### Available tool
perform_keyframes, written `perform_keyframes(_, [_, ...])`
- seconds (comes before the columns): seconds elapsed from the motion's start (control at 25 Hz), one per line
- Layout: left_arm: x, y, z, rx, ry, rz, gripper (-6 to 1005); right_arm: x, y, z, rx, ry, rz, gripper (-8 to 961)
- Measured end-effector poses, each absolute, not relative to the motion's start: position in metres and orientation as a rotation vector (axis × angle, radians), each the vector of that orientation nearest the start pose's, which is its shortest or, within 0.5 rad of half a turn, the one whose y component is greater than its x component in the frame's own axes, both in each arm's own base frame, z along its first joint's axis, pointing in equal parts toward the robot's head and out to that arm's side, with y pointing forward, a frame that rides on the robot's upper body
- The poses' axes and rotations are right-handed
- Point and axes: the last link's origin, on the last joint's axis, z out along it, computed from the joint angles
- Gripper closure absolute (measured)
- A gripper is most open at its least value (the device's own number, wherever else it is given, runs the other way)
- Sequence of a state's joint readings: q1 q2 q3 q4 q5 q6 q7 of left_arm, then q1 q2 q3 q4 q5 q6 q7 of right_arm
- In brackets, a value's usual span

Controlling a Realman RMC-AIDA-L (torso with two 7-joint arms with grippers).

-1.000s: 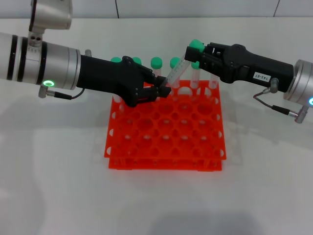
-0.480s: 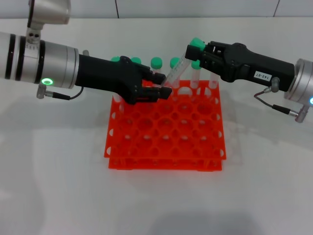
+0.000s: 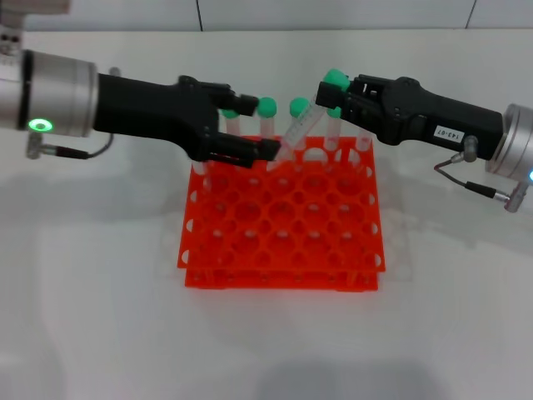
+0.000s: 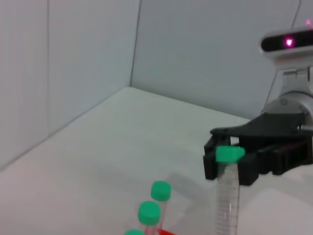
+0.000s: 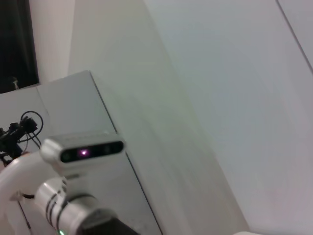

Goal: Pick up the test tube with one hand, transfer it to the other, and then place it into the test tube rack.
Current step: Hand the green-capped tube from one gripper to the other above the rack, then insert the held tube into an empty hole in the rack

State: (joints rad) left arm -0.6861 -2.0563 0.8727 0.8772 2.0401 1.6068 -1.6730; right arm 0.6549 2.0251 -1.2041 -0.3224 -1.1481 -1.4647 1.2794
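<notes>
The orange-red test tube rack [image 3: 275, 279] stands mid-table. My right gripper [image 3: 333, 94], the one with the white label, is shut on the test tube [image 3: 298, 125] just under its green cap. It holds the tube tilted above the rack's back rows, lower end toward the left gripper. My left gripper [image 3: 264, 127], on the arm with the green ring light, is open over the rack's back left. Its lower finger [image 3: 254, 151] ends right beside the tube's bottom. The left wrist view shows the tube [image 4: 227, 200] in the right gripper [image 4: 230, 164].
Several other green-capped tubes [image 3: 266, 107] stand in the rack's back row, right behind and under both grippers; three caps show in the left wrist view [image 4: 160, 191]. The rack's front rows of holes hold nothing. White table lies all around, with a wall behind.
My left gripper has opened, let go of the tube's lower end and drawn back to the left. My right gripper still holds the tube by its top and has barely moved.
</notes>
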Motion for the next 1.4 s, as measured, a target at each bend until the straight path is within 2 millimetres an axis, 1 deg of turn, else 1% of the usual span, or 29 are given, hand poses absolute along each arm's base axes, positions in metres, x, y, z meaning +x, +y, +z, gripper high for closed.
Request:
perform_keyframes(0.08, [-0.182, 0.365, 0.027, -2.901, -0.459, -0.514, 278, 0.194, 0.358, -0.024, -2.574, 0.663, 1.269, 687])
perform_keyframes(0.24, [-0.188, 0.349, 0.051, -2.814, -0.443, -0.564, 163, 0.194, 0.358, -0.021, -2.583, 0.632, 1.258, 685])
perform_keyframes(0.32, [-0.196, 0.339, 0.062, -2.769, -0.449, -0.597, 105, 0.193, 0.358, -0.018, -2.593, 0.606, 1.245, 684])
perform_keyframes(0.4, [-0.204, 0.33, 0.07, -2.728, -0.457, -0.618, 105, 0.193, 0.358, -0.017, -2.608, 0.581, 1.23, 683])
perform_keyframes(0.56, [-0.23, 0.307, 0.081, -2.64, -0.464, -0.657, 106, 0.185, 0.361, -0.014, -2.653, 0.519, 1.185, 681])
perform_keyframes(0.6, [-0.236, 0.301, 0.082, -2.621, -0.468, -0.661, 106, 0.185, 0.361, -0.014, -2.653, 0.519, 1.185, 681])
perform_keyframes(0.64, [-0.246, 0.293, 0.084, -2.593, -0.472, -0.669, 105, 0.178, 0.364, -0.014, -2.688, 0.474, 1.152, 680])
perform_keyframes(0.8, [-0.278, 0.267, 0.087, -2.488, -0.495, -0.73, 105, 0.166, 0.369, -0.013, -2.743, 0.42, 1.093, 678])
perform_keyframes(0.84, [-0.284, 0.262, 0.087, -2.464, -0.506, -0.744, 105, 0.164, 0.37, -0.012, -2.754, 0.407, 1.083, 678])
perform_keyframes(0.88, [-0.284, 0.262, 0.087, -2.464, -0.506, -0.744, 105, 0.161, 0.371, -0.012, -2.762, 0.395, 1.076, 677])
perform_keyframes(0.92, [-0.293, 0.256, 0.087, -2.426, -0.507, -0.768, 105, 0.159, 0.372, -0.012, -2.769, 0.386, 1.069, 677])
perform_keyframes(0.96, [-0.31, 0.244, 0.087, -2.352, -0.513, -0.8, 105, 0.156, 0.374, -0.011, -2.777, 0.376, 1.061, 676])
perform_keyframes(1.16, [-0.336, 0.227, 0.082, -2.259, -0.513, -0.803, 106, 0.144, 0.38, -0.014, -2.804, 0.333, 1.036, 674])
perform_keyframes(1.4, [-0.352, 0.219, 0.079, -2.21, -0.566, -0.783, 106, 0.126, 0.388, -0.027, -2.846, 0.268, 0.951, 671])
